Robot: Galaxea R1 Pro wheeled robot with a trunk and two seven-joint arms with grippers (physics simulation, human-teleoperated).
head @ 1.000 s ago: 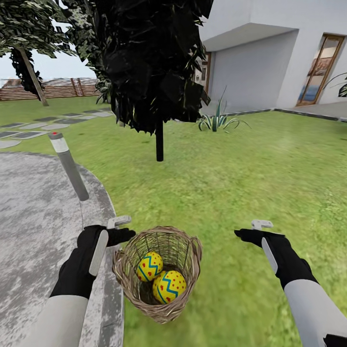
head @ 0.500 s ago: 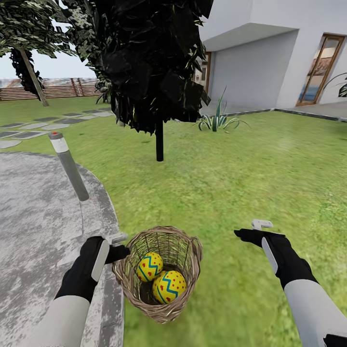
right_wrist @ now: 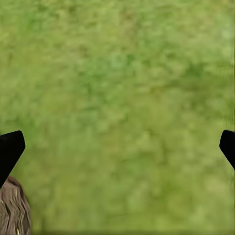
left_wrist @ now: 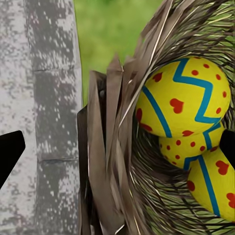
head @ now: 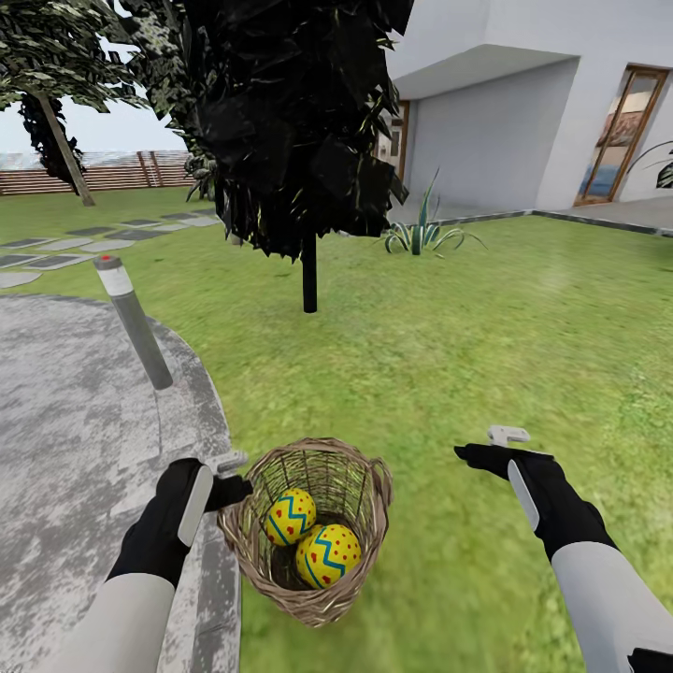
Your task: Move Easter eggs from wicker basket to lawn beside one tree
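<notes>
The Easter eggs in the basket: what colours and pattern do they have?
Easter eggs: yellow with blue zigzag bands and red dots and hearts, clearest in the left wrist view.

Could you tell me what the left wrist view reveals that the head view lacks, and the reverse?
The left wrist view reveals a third Easter egg wedged between two others, close against the wicker basket's frayed rim. The head view gives the wider scene: two eggs visible, the left gripper at the basket's rim, the right gripper over the lawn, and the dark conifer. Both share the basket, eggs, grass and grey stone patio.
</notes>
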